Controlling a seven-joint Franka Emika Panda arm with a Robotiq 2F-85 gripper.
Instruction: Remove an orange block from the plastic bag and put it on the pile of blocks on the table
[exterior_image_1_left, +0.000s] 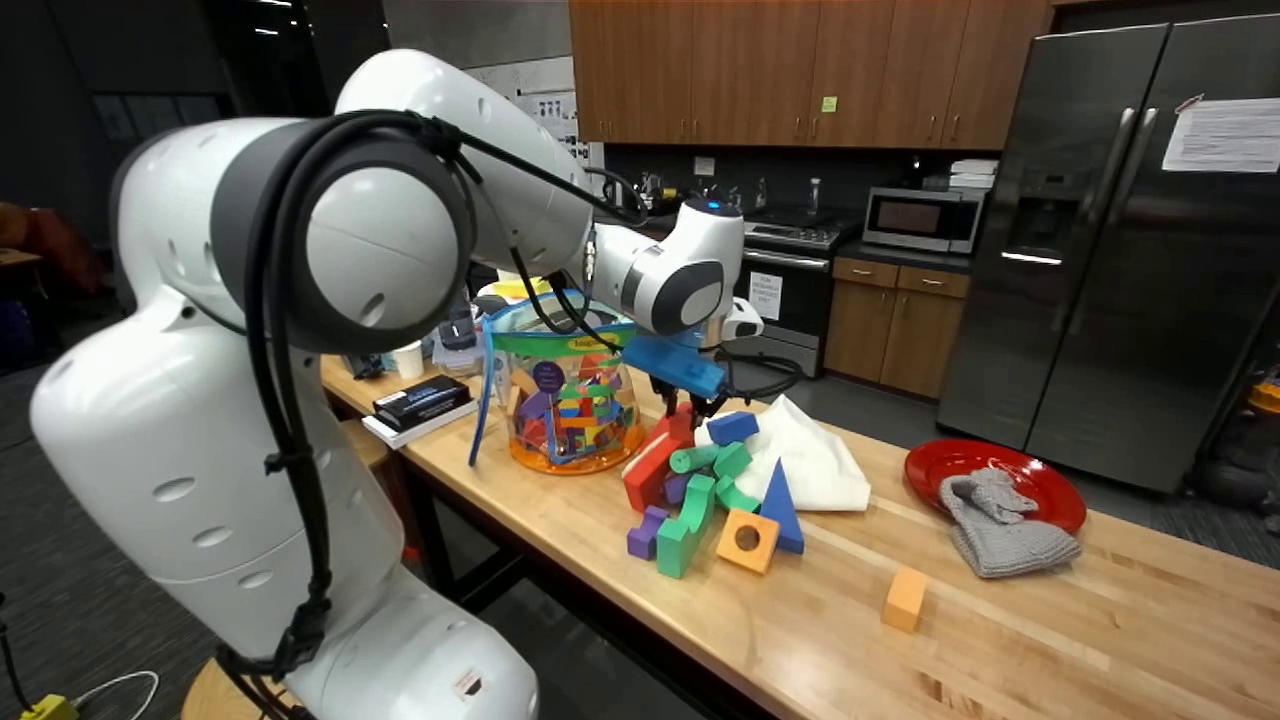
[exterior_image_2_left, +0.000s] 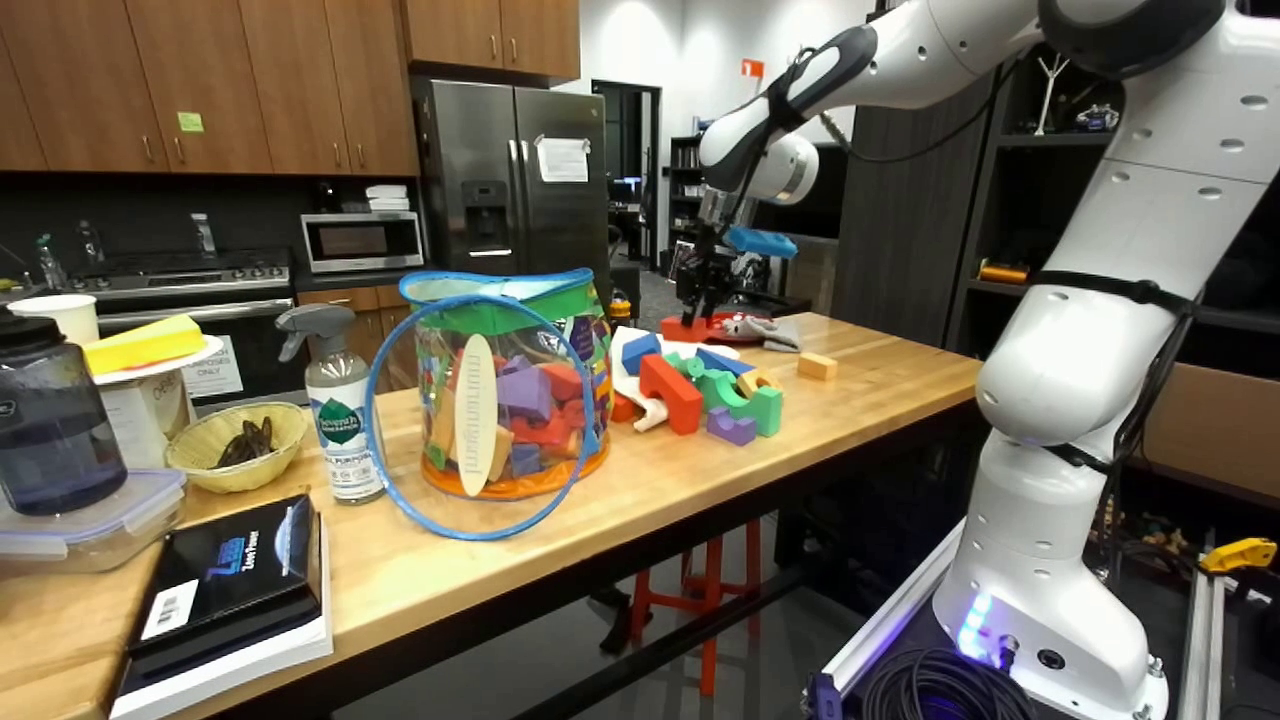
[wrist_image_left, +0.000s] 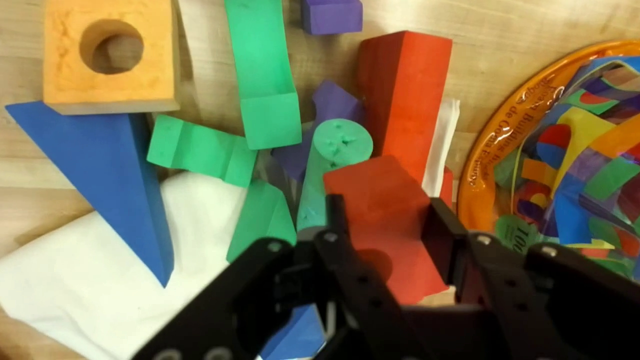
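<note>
Red block (wrist_image_left: 387, 235) is clasped in my claw (wrist_image_left: 388, 206); I'd settle it gently onto the pile (exterior_image_1_left: 700, 503) before letting go.

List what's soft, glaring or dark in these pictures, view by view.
Wrist view: the gripper looks slightly soft, the pile of blocks crisper; highlights glint on the plastic bag. In an exterior view, the background behind the arm is very dark. In an exterior view, the back wall looks nearly washed out, and a violet-blue glow lights the arm's base.
</note>
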